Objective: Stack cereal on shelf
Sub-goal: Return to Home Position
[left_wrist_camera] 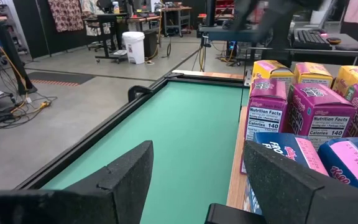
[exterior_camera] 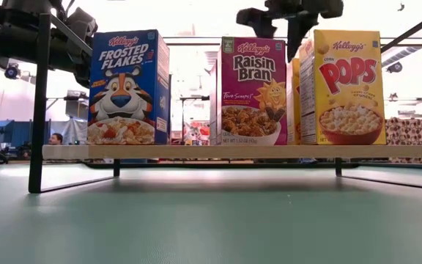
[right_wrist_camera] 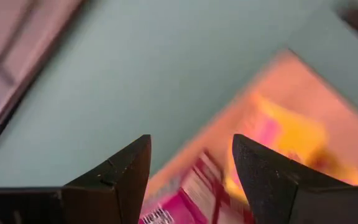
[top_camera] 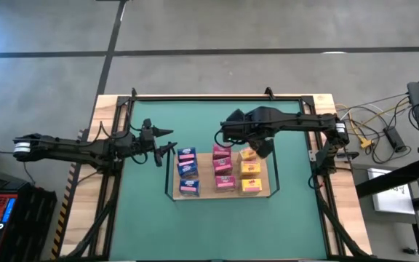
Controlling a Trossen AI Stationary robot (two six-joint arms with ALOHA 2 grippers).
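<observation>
The shelf (top_camera: 271,185), a light-wood board with black rails, lies at the table's middle. On it stand three rows of cereal boxes, upright on their bottoms: blue (top_camera: 188,169), pink (top_camera: 224,169) and yellow (top_camera: 250,172). The low view shows the front blue (exterior_camera: 127,88), pink (exterior_camera: 253,92) and yellow (exterior_camera: 346,88) boxes. My right gripper (top_camera: 261,149) (exterior_camera: 296,44) hangs open above the far end of the yellow row, pointing steeply down with nothing between its fingers (right_wrist_camera: 191,146). My left gripper (top_camera: 172,140) (left_wrist_camera: 197,149) waits open left of the shelf, near level.
Black shelf rails (exterior_camera: 39,103) rise at the board's corners. A raised black rim (left_wrist_camera: 104,146) borders the green tabletop (top_camera: 144,211). Cables (top_camera: 373,127) lie beyond the table's right side. A person (exterior_camera: 55,138) shows in the room behind.
</observation>
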